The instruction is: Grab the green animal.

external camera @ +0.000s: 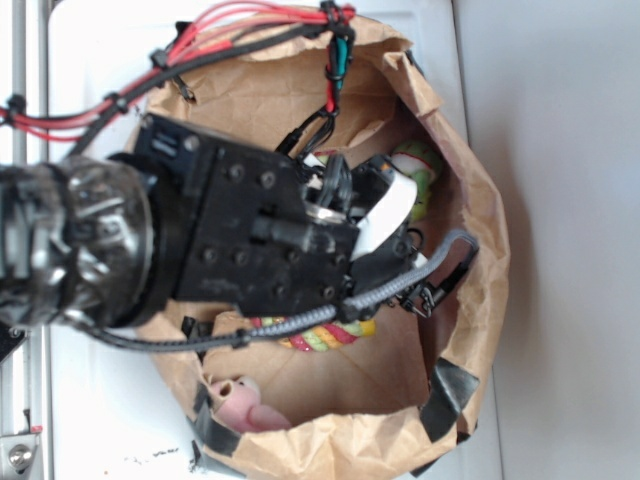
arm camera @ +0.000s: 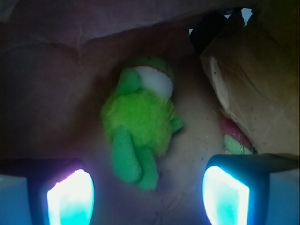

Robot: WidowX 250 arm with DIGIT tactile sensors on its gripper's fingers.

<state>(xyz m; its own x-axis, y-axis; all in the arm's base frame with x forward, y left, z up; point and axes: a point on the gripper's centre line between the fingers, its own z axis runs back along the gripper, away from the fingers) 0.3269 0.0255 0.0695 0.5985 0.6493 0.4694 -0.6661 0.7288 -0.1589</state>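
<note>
The gripper [arm camera: 147, 197] is hanging wide open and empty above the green animal [arm camera: 139, 123]; lowering squarely over its fuzzy body looks best.

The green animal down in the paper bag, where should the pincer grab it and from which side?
Grip the green animal across its fuzzy lime torso, coming straight down from above. In the wrist view it lies flat on the bag floor, head away and legs toward the camera, roughly centred between the open pincer fingers, so its narrower width probably fits the gap.
</note>
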